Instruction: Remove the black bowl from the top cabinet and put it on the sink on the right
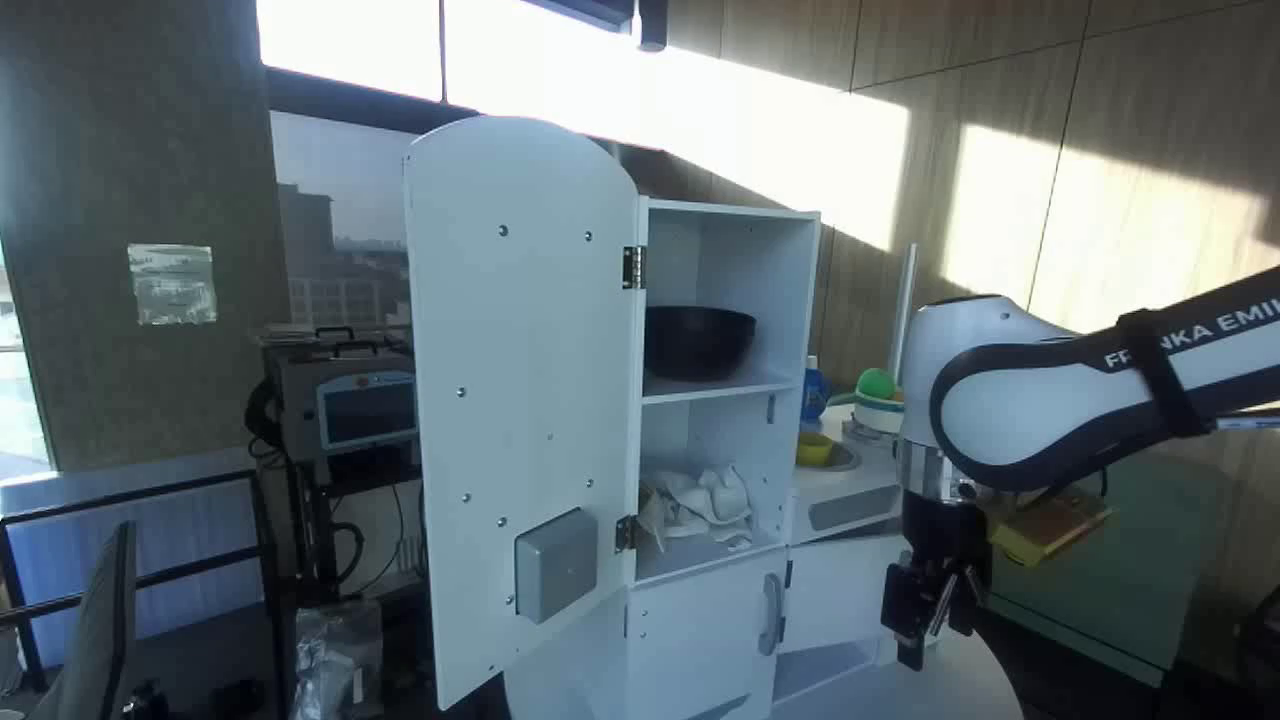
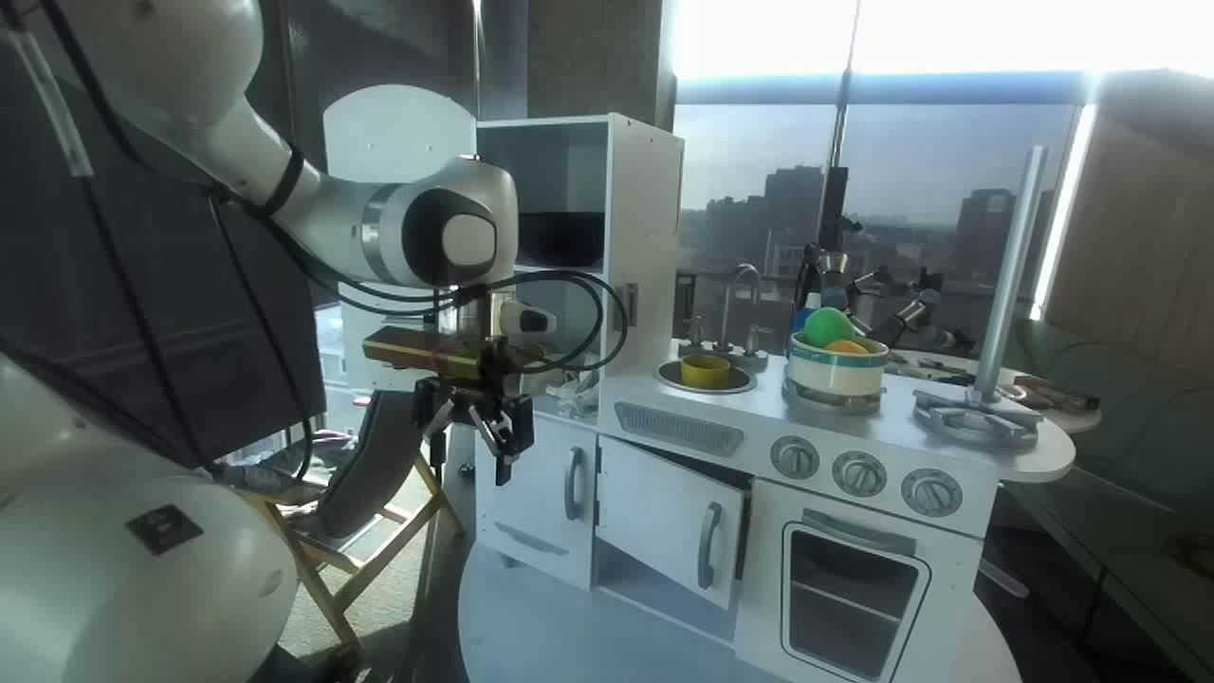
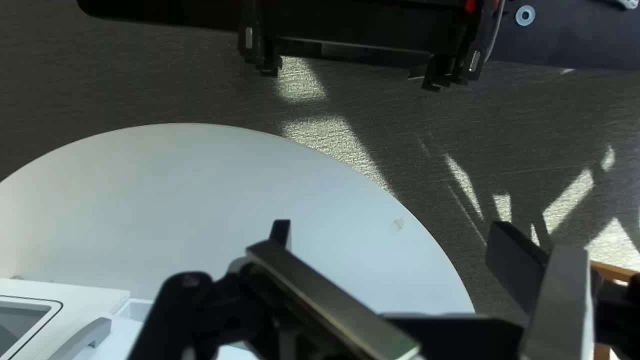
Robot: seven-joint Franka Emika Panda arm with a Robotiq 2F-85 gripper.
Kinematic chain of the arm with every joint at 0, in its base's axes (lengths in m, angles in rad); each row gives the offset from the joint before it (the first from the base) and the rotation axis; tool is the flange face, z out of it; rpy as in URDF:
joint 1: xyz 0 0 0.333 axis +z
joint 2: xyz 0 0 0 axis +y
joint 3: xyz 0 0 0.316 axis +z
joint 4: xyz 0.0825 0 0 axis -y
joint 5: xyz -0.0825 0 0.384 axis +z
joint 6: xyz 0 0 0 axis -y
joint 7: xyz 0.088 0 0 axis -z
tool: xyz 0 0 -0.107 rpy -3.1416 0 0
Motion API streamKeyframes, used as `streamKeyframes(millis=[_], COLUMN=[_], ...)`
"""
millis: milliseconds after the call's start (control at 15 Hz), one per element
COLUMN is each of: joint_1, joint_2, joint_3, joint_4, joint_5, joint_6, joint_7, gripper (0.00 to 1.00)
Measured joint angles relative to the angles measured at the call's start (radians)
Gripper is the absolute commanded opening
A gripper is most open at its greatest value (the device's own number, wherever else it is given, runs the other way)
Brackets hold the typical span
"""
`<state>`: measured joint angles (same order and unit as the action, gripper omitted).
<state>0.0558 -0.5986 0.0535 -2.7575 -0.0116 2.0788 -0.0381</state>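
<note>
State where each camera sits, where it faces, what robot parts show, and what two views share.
Exterior view: opposite the tall white toy cabinet, facing the round black bowl inside; at right, the white jointed arm and black two-fingered gripper.
Exterior view: opposite the low white grey-knobbed counter, facing the wide window behind; arm and gripper at left.
Wrist view: above the gripper, looking down onto the round-edged white platform; two fingers at bottom.
Both exterior views share cabinet, bowl, counter, arm and gripper; all three show the platform.
</note>
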Motion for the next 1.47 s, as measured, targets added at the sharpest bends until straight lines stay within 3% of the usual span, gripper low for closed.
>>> streamKeyframes(millis=[1133, 1467], joint_1=[0.001, 0.003], joint_2=[-0.022, -0.211], joint_3=[-0.008, -0.131], joint_4=[0.005, 0.017], joint_5=[-0.001, 0.004], joint_6=[-0.007, -0.132], joint_7=[-0.035, -0.239], gripper=[1.00, 1.00])
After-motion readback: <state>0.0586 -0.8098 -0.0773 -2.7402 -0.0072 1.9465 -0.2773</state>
